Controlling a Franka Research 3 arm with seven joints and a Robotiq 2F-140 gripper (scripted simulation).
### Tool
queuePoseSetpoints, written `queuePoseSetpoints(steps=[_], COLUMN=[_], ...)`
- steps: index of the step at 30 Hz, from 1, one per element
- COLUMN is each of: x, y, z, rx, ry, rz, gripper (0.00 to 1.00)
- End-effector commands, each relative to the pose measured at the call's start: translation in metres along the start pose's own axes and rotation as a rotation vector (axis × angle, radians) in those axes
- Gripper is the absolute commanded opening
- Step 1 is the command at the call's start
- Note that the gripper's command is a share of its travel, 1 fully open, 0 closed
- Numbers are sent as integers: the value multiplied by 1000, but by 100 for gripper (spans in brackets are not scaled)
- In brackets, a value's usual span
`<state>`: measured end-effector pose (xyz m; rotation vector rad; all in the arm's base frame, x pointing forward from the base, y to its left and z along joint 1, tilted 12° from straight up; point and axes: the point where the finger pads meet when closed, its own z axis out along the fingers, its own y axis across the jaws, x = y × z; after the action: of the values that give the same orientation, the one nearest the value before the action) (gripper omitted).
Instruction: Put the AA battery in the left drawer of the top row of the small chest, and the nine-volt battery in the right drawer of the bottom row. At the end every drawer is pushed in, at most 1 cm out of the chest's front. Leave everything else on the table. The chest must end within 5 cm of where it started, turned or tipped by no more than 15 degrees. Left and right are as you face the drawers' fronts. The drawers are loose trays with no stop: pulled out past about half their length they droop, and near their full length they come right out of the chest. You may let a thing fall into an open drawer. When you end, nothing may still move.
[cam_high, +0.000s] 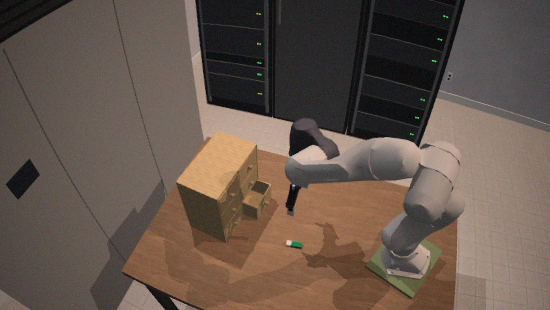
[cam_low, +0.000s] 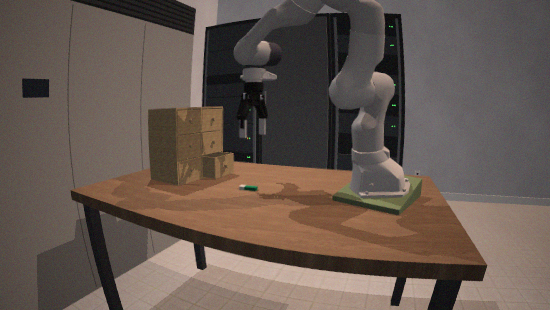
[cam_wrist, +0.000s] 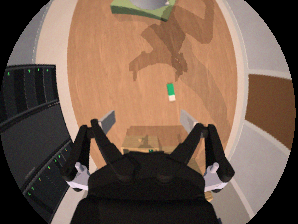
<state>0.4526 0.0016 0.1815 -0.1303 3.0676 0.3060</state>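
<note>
Starting on the left, the small wooden chest (cam_low: 172, 145) sits on the table (cam_low: 350, 235) with its bottom-right drawer (cam_low: 218, 165) pulled partway out and level; the other drawers look flush. Just right of it and above, the claw (cam_low: 252, 131) hangs spread to its widest, nothing between its fingers. Lower down, well apart from the chest, a small green-and-white battery (cam_low: 248, 187) lies on the wood, the AA by its shape, I'd say. No nine-volt shows on the table; whether it lies in that open drawer I cannot tell. By my reckoning, the open drawer needs pushing in, and the whole AA job remains.
</note>
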Motion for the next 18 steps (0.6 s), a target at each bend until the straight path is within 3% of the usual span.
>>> queuePoseSetpoints(steps=[1,10,14,15,17,18], x=[1,11,11,14,14,17], y=[-1,-7,-7,-9,-9,-11], z=[-1,-10,-10,-13,-13,-16], rx=[2,16,16,19,19,22], ry=[0,5,5,7,7,10], rz=[-43,-372,-372,-463,-463,-564], gripper=[100,100,100,100,100,100])
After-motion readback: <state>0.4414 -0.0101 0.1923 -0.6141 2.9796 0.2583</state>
